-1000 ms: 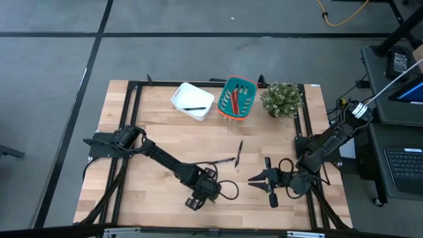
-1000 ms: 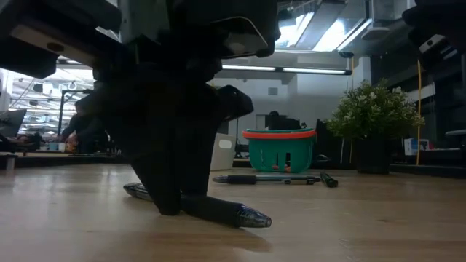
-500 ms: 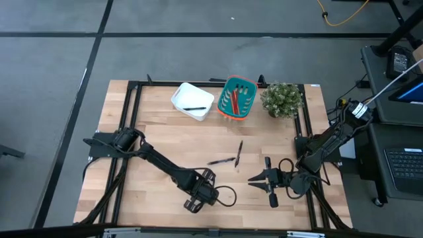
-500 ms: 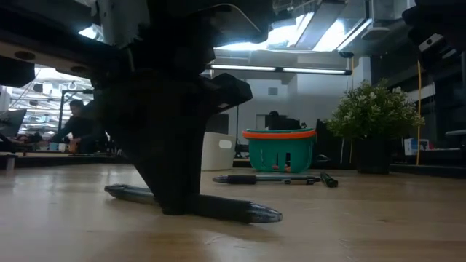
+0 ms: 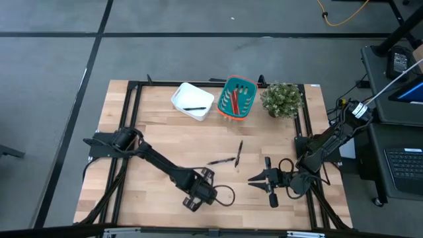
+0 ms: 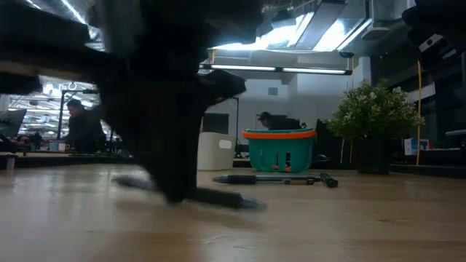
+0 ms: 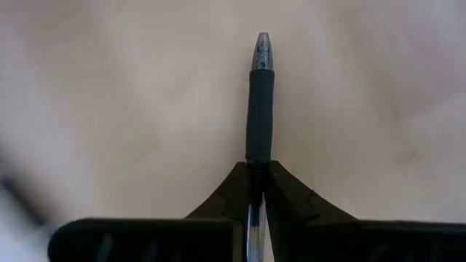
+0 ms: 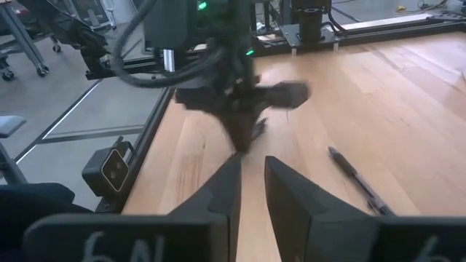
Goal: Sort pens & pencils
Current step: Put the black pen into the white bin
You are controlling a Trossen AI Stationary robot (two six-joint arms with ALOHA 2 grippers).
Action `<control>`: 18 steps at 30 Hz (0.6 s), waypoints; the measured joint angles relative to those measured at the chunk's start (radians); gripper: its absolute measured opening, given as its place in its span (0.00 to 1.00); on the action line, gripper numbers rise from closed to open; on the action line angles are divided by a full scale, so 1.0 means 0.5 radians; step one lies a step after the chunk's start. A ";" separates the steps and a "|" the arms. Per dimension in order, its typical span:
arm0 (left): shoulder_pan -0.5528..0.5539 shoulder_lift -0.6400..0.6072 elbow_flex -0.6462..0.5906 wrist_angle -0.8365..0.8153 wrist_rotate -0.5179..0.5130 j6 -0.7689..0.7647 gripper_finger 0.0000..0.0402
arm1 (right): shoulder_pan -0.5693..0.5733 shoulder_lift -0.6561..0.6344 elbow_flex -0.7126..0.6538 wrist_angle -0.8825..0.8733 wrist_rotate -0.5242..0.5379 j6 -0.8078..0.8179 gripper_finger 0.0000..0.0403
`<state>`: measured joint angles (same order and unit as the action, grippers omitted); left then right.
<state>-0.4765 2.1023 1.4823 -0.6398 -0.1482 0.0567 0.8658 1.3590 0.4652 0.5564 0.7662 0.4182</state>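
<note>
The left gripper (image 5: 210, 187) sits low near the table's (image 5: 158, 132) front edge, its fingers (image 7: 280, 191) pinched tight around a black pen (image 7: 260, 94) whose silvery tip sticks out ahead over bare wood. The right gripper (image 5: 254, 178) rests near the front right, fingers (image 8: 291, 193) narrowly parted with nothing between them. Two more pens lie mid-table just beyond both grippers, one (image 5: 221, 160) nearly crosswise, the other (image 5: 240, 149) angled toward the back. Along the back edge stand a white bin (image 5: 192, 100) holding one pen (image 5: 194, 108), a teal basket (image 5: 236, 99) with the red and orange pencils (image 5: 234, 99), and a potted plant (image 5: 281, 98). The left half of the wooden top holds the left arm and the white bin.
</note>
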 joint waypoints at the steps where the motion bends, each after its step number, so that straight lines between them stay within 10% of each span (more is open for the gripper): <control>1: 0.006 -0.034 -0.007 -0.028 -0.042 0.010 0.05 | 0.000 0.000 0.000 0.000 0.000 0.006 0.16; 18: -0.136 -0.525 -0.048 -0.269 -0.329 -0.066 0.05 | 0.019 0.042 0.000 -0.025 -0.052 0.156 0.16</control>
<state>-0.5447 1.8397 1.4583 -0.7741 -0.3125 0.0239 0.8753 1.3800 0.4652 0.5440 0.7400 0.4962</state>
